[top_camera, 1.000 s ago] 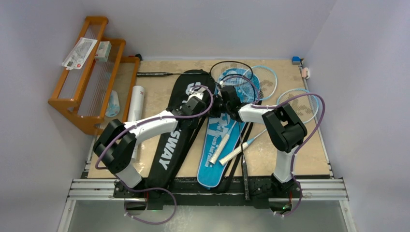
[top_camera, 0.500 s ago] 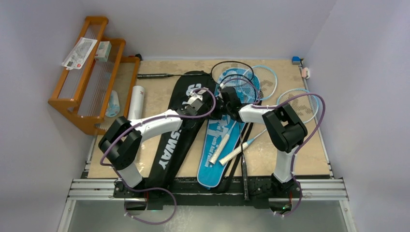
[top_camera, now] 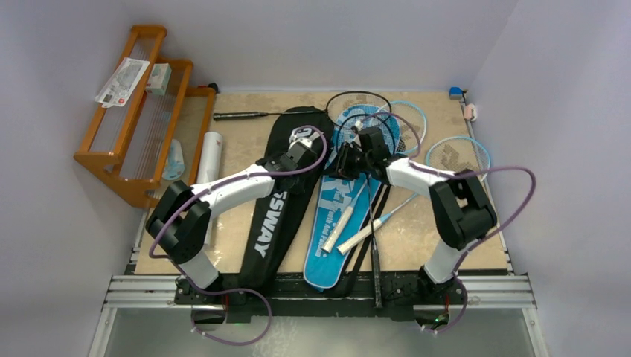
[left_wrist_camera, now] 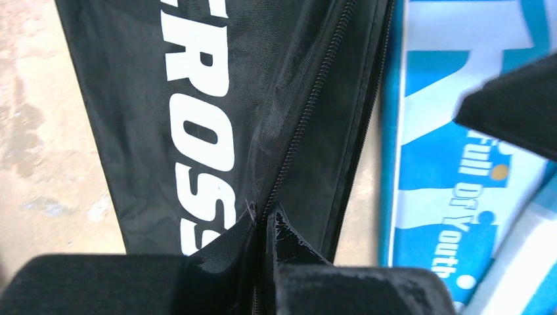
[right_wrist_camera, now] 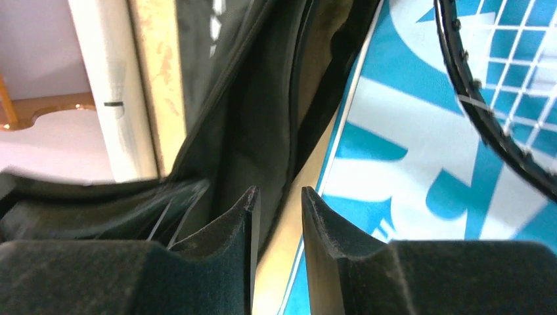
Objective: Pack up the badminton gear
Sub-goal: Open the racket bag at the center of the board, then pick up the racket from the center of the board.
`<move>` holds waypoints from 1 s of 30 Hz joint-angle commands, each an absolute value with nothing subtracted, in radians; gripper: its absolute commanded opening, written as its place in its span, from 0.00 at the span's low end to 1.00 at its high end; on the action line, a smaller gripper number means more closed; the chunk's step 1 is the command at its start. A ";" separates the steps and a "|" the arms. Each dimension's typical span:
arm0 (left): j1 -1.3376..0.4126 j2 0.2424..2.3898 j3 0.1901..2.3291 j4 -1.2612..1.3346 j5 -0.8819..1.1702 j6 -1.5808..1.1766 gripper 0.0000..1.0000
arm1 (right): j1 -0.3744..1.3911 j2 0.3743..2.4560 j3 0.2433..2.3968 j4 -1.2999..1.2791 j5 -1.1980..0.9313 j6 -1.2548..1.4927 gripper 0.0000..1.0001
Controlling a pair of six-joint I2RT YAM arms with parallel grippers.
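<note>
The black "CROSSWAY" cover (top_camera: 268, 223) lies diagonally left of centre, and the blue cover (top_camera: 331, 238) lies beside it on the right. My left gripper (top_camera: 302, 149) is over the black cover's upper part. In the left wrist view it (left_wrist_camera: 265, 216) is shut on the zipper edge of the black cover (left_wrist_camera: 197, 98). My right gripper (top_camera: 341, 161) hangs over the gap between the covers. In the right wrist view it (right_wrist_camera: 279, 197) is slightly open and empty. A black racket (top_camera: 357, 94) and light-blue rackets (top_camera: 461, 156) lie on and beside the blue cover (right_wrist_camera: 407, 144). The white tube (top_camera: 210, 152) lies at the left.
The orange wooden rack (top_camera: 134, 119) stands at the far left with packets on top. A black racket handle (top_camera: 238, 115) sticks out left of the black cover's top. White racket handles (top_camera: 344, 217) cross the blue cover. Side walls stand close on both sides.
My left gripper has slid a little farther up the black cover. The right arm's elbow has swung right and its gripper has shifted slightly right. The black cover has shifted a little.
</note>
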State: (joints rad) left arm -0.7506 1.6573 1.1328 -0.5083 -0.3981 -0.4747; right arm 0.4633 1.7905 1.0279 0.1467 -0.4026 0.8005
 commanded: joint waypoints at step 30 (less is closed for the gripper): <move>-0.692 1.604 1.063 -0.225 -0.092 -0.466 0.00 | 0.431 1.479 0.854 -0.343 0.061 0.621 0.03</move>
State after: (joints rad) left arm -0.6941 1.6547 1.0718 -0.2802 -0.1074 -0.4603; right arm 0.4309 1.4925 0.8410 -0.3393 0.0525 0.6247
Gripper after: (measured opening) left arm 0.011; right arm 0.164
